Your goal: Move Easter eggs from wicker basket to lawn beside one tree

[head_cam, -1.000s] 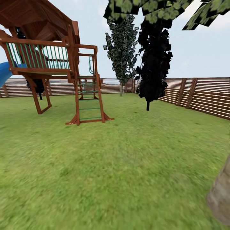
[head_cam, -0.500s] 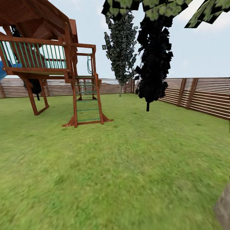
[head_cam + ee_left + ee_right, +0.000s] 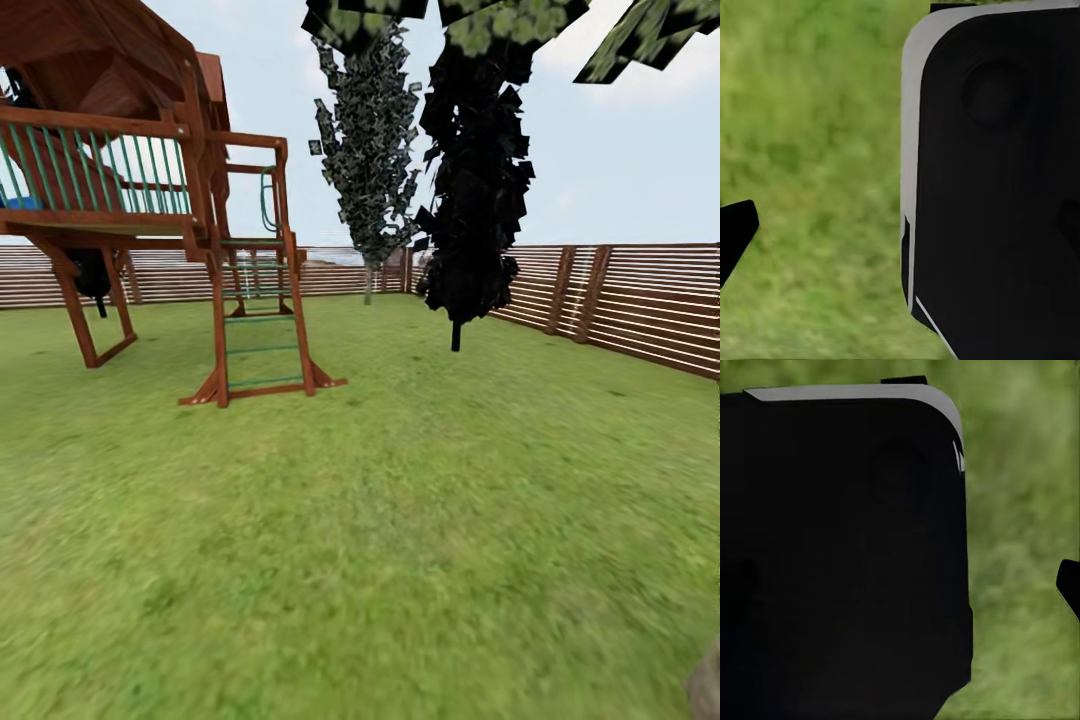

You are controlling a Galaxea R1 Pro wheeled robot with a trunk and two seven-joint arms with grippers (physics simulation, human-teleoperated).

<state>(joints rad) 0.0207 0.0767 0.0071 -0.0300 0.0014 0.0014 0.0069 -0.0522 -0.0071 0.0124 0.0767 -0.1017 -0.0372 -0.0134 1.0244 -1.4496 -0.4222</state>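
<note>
The lawn [image 3: 400,520] spreads out ahead of me as mottled green grass. A tree [image 3: 368,150] with a thin pale trunk and dark green, pale-flecked leaves stands far back by the fence. A second pale trunk [image 3: 706,685] cuts the bottom right corner, with leaf clumps [image 3: 500,20] overhead. The eggs and the wicker basket are out of view. In the left wrist view one black fingertip [image 3: 735,232] hangs over grass beside a black body panel [image 3: 997,180]. In the right wrist view a black fingertip [image 3: 1071,585] pokes in beside a similar panel [image 3: 840,555].
A wooden play tower [image 3: 120,170] with a ladder [image 3: 258,320] stands at the left. A near-black tree [image 3: 470,180] rises at centre right. A brown slatted fence [image 3: 620,300] runs along the back and right side.
The camera has moved forward: the play tower has slid left and lower in the picture, and the near trunk has slipped almost out at the bottom right corner.
</note>
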